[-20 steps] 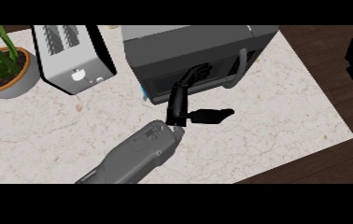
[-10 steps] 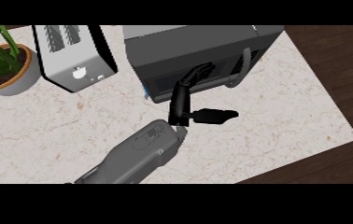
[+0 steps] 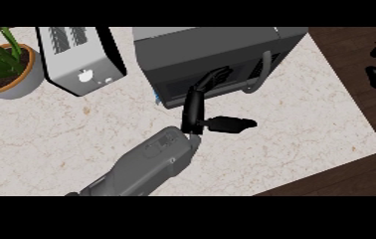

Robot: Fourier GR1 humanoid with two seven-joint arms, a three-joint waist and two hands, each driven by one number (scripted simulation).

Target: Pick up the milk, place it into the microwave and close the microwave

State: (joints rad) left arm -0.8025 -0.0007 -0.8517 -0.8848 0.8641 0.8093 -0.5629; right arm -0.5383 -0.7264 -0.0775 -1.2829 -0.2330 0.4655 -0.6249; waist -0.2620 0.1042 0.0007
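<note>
Reaching up from the lower edge of the tabletop, one grey forearm carries a black hand whose straight fingers rest against the front door of the microwave, beside its handle, while the thumb sticks out sideways; it holds nothing, and which arm this is cannot be told. A small blue sliver at the microwave's lower left corner may be the milk, otherwise hidden. A toaster stands at the far edge, with a potted plant in the far left corner.
</note>
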